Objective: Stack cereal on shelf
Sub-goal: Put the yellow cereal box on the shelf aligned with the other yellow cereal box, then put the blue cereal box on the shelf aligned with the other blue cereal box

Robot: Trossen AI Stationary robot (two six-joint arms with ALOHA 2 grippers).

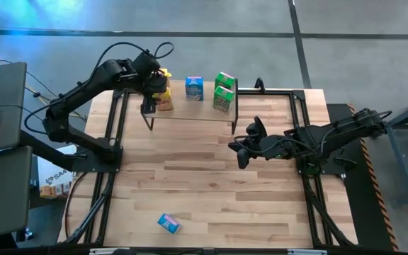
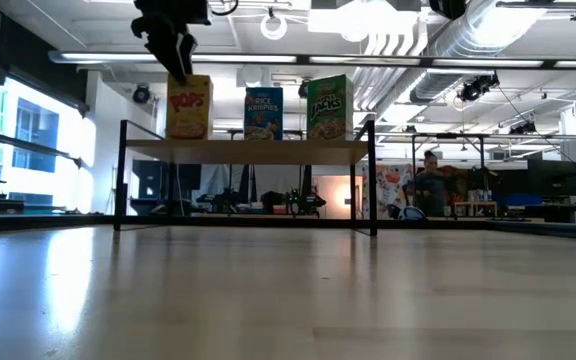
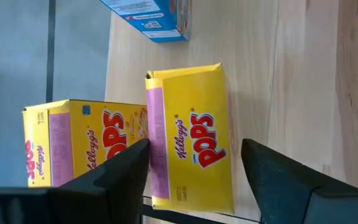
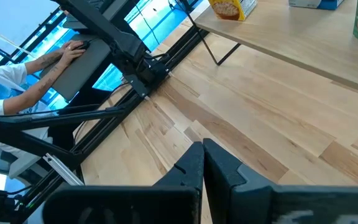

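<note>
The shelf (image 1: 190, 113) stands at the table's far side. On its wood top stand two yellow cereal boxes (image 3: 191, 143) (image 3: 73, 143) at the left end, a blue box (image 1: 194, 88) in the middle and two green boxes (image 1: 224, 89) at the right end. A second blue box (image 1: 168, 223) lies flat on the tabletop near the near edge. My left gripper (image 3: 196, 146) (image 1: 151, 88) is open above the shelf's left end, a finger on either side of one yellow box's top. My right gripper (image 4: 202, 155) (image 1: 243, 152) is shut over the table, right of the shelf. My left gripper comes down from above with its fingers astride the top end of one yellow box (image 3: 166, 155), which stands upright on the shelf. A gap shows between one finger (image 3: 272, 168) and the box. Whether the other finger (image 3: 126, 165) touches the box, I cannot tell.
The shelf's thin black legs (image 1: 149, 122) stand on the tabletop. Black frame rails (image 1: 115, 134) run along the table's left and right sides. A person's hand (image 4: 67, 53) rests on a dark desk panel beyond the left edge. Bare tabletop (image 1: 204, 184) lies between the shelf and the lying blue box.
</note>
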